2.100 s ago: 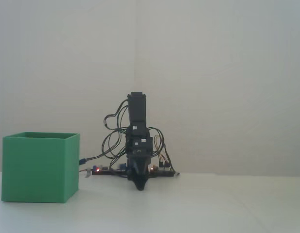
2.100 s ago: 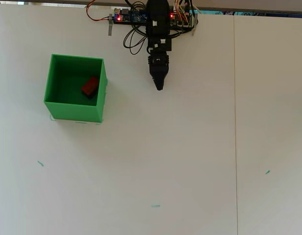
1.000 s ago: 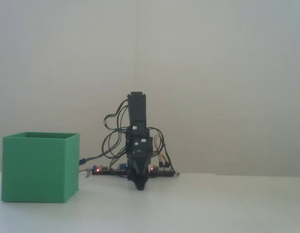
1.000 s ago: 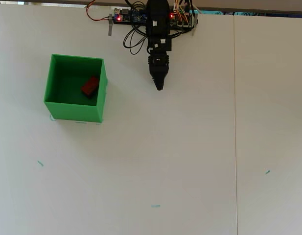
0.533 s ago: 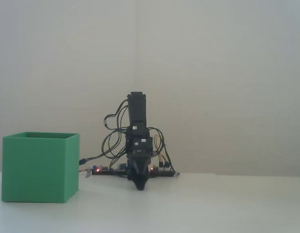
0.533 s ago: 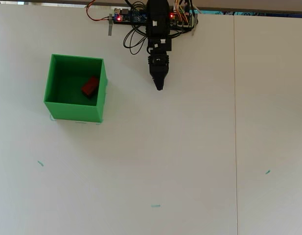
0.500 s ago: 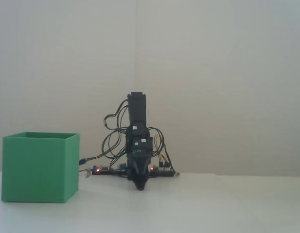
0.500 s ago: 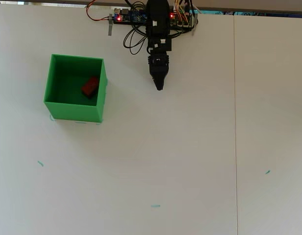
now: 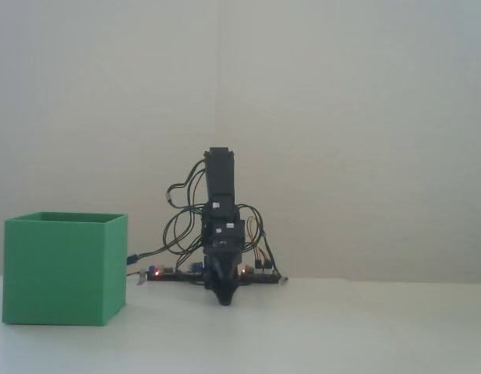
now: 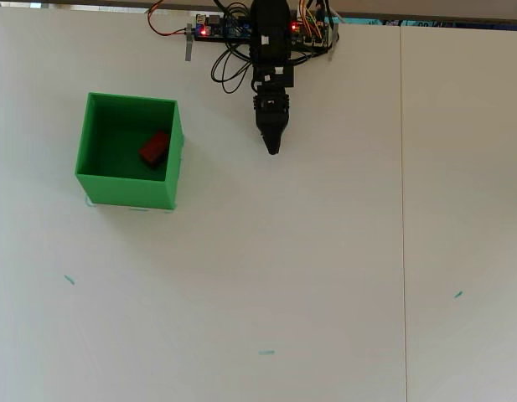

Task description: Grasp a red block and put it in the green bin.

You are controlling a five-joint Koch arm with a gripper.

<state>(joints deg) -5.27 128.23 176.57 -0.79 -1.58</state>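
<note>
You see white bench (image 10: 325,251) under everything, few small green marks (image 10: 69,280) on it. Green bin (image 10: 126,191) stands on bench at left in overhead view, well apart from arm. Arm (image 10: 270,50) folded near its base at far edge, circuit board (image 10: 224,30) with lit red lights beside it. Claw (image 10: 272,149) points down to bench, jaws drawn to one narrow tip, holding nothing (empty). Red block (image 10: 154,148) lies inside green bin, on floor, toward right wall.
</note>
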